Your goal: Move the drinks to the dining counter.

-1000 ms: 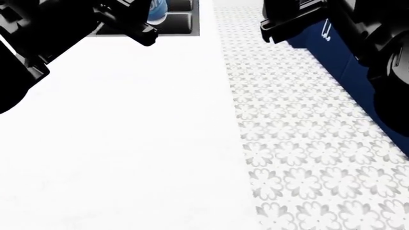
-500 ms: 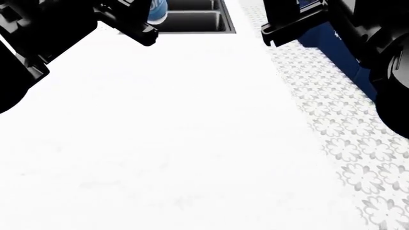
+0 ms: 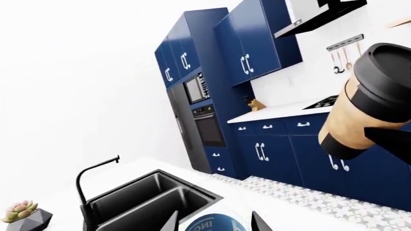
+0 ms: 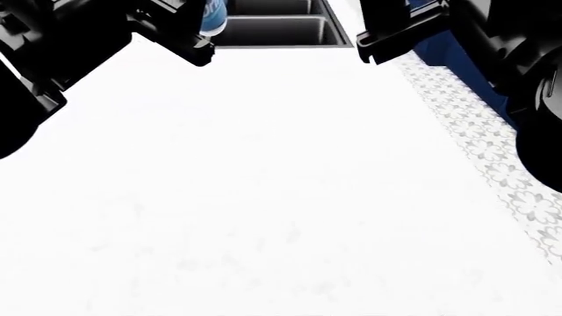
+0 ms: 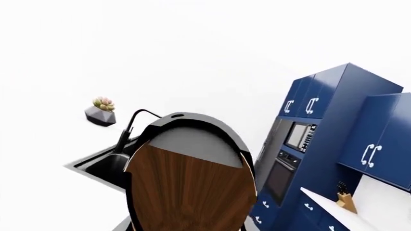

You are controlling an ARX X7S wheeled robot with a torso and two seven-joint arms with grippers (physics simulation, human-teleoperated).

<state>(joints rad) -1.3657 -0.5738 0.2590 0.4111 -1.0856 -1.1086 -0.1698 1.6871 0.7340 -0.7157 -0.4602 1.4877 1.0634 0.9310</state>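
My left gripper (image 4: 189, 29) is shut on the water bottle (image 4: 213, 16), whose blue label shows between the two fingers in the left wrist view (image 3: 215, 225). My right gripper (image 4: 391, 33) is shut on the brown coffee cup with the black lid (image 5: 189, 178), which also shows in the left wrist view (image 3: 363, 106). Both are held in the air above the far part of the white dining counter (image 4: 263, 184), near its dark double sink (image 4: 272, 29). The cup hides the right gripper's fingers in the right wrist view.
A black faucet (image 3: 96, 175) stands at the sink (image 3: 147, 197), with a small potted succulent (image 3: 22, 214) beyond it. Patterned floor (image 4: 491, 151) runs along the counter's right edge. Dark blue cabinets (image 3: 257, 62) and a built-in oven (image 3: 209, 127) line the far wall.
The head view has shifted: the white counter now fills most of it, the floor strip at the right has narrowed, and the sink has slid rightward. Both grippers keep their hold.
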